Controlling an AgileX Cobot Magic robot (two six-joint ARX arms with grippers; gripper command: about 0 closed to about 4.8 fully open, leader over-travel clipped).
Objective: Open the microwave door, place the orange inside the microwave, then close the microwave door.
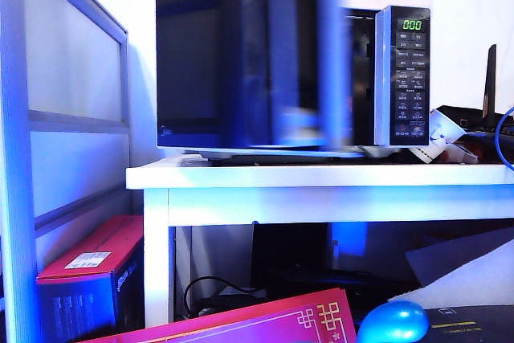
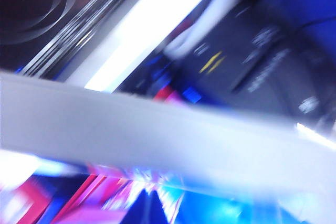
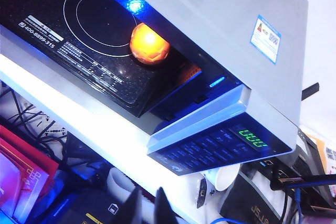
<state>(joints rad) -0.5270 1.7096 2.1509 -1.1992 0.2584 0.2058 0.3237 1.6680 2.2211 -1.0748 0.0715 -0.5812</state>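
Observation:
The microwave (image 1: 401,62) stands on a white table (image 1: 321,176). Its glossy black door (image 1: 241,62) is smeared by motion across the front, with a dark gap left beside the button panel. The orange (image 3: 149,44) sits inside the microwave (image 3: 226,30) on the black floor, at the edge of the white ring. Below the table edge, my right gripper (image 3: 148,207) holds nothing, its dark tips close together. My left gripper (image 2: 150,211) is shut, a dark point beneath a blurred grey-white band (image 2: 157,135) that may be the door. Neither arm shows in the exterior view.
A shiny blue egg (image 1: 393,323) and a pink-red box (image 1: 265,323) lie low in front. A red and blue carton (image 1: 92,275) stands under the table's left side. A white cup (image 3: 223,177) and cables (image 1: 504,138) crowd the microwave's right. A framed panel (image 1: 72,118) stands on the left.

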